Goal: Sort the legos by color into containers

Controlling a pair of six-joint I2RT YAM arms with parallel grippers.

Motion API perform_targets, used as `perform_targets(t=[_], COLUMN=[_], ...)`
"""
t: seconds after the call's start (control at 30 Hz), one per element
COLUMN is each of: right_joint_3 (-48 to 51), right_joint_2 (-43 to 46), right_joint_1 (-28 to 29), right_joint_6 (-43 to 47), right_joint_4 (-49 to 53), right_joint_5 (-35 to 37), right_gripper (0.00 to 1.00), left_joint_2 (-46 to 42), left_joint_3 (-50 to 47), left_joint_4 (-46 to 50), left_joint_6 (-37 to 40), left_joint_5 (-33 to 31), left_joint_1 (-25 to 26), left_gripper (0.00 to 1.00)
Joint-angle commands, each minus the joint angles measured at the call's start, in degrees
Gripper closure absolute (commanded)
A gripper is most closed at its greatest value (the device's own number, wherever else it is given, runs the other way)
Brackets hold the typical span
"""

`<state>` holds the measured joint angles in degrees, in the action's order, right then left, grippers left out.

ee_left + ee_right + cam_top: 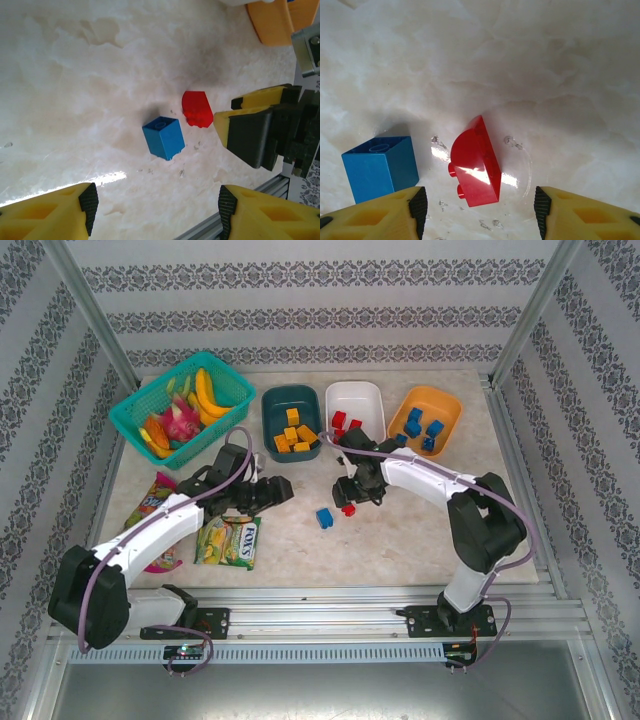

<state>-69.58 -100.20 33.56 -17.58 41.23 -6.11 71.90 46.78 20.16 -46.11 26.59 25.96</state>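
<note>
- Right now your right pincer (477, 207) hangs low over the middle of the bench (420, 540). Its jaws stand apart and straddle the red lego (475, 162), with bare bench showing on both sides of it, so nothing is clamped yet.
- The red lego lies tipped on its side with its studs pointing sideways. Check that the pads will meet flat faces, not the studs.
- The blue lego (164, 137) lies on its side just beside the red one, on the left arm's side. It is near enough that a closing finger could nudge it.
- Your left pincer (157, 207) hovers close by, jaws apart and empty, facing the blue lego. It is still moving.
- Along the far edge sit three tubs:
  - the dark teal tub (290, 405) holds the orange-yellow legos (292, 432)
  - the white tub (360, 400) holds the sorted red legos (338, 420)
  - the orange tub (440, 402) holds the sorted blue legos (435, 427)
- By that colour rule, the red lego belongs in the white tub straight beyond your right pincer. The blue one belongs in the orange tub, nearer the far right corner.
</note>
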Motion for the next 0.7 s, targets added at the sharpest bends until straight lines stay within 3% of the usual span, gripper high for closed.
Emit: perform_targets(t=[0.0,0.3,0.47,0.57,0.67], right_joint_3=[-0.1,-2.9,-4.1,-4.6,-6.2], right_joint_2=[-2.4,-8.0,-9.4,-8.1,-4.4], right_joint_1=[1.1,1.0,1.0,1.1,0.4], right_joint_6=[1.6,2.6,2.7,2.2,1.4], right_joint_4=[-0.1,0.5,0.3,0.7,1.8], right_joint_5=[-0.6,0.2,-0.2,0.3,2.1], right_gripper=[0.4,0.5,0.64,0.74,0.75], left_joint_2=[-1.8,-2.7,-2.7,-2.5,-1.7], left_joint_3=[-1.5,-4.6,-4.7,-3.9,-1.3], left_joint_4=[-1.6,-3.2,-3.6,-3.6,-4.1], left_joint_6=[-0.4,-1.4,-2.0,-2.1,-3.1], left_joint_5=[1.4,3.6,3.2,3.0,2.7], left_joint_1=[0.9,1.6,1.6,1.7,1.7], left_gripper=[0.33,0.33,0.32,0.32,0.31])
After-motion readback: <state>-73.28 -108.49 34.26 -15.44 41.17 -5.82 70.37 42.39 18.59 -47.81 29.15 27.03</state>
